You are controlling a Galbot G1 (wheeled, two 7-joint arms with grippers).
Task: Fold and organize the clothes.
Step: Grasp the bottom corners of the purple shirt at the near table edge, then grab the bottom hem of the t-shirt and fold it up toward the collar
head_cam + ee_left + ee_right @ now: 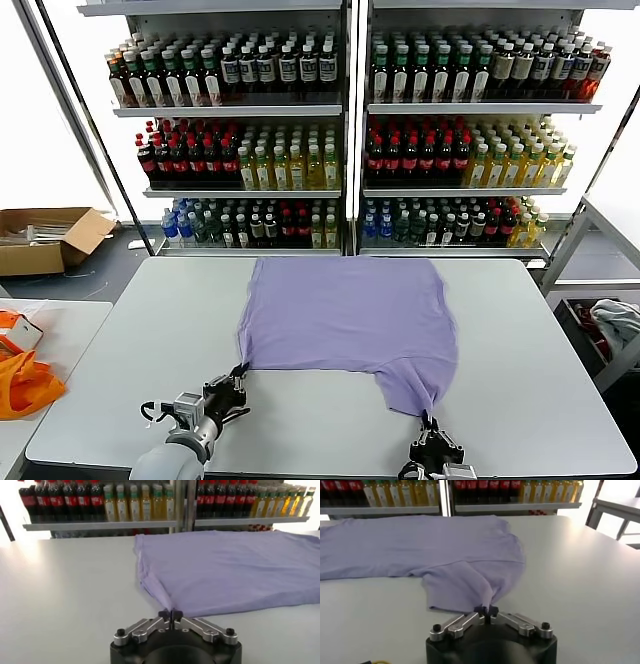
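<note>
Head view: light purple soft-fabric T-shirt (345,320) spread flat across the middle of the pale grey worktop (520,350), plain side up, no printed graphic visible, one sleeve stretched toward the near edge. Left claw (237,377) pinched on the shirt's near left corner, right claw (430,424) pinched on the tip of the drawn-out sleeve; shelves of bottled drinks (340,140) well behind, an orange bag (25,380) on the side table at far left. Left wrist view: left claw (170,614) clenched on a small point of lavender fabric, jaws together, cloth fanning away from them over the worktop. Right wrist view: right claw (486,611) likewise clamped on the sleeve end, fabric bunched into a peak at the jaws. Judged step: both corners secured, fold itself not yet begun. Next move likely calls for lifting both grips together and level, carrying the near edge over toward the far side, keeping equal tension so the cloth lands without wrinkles or slipping free.
</note>
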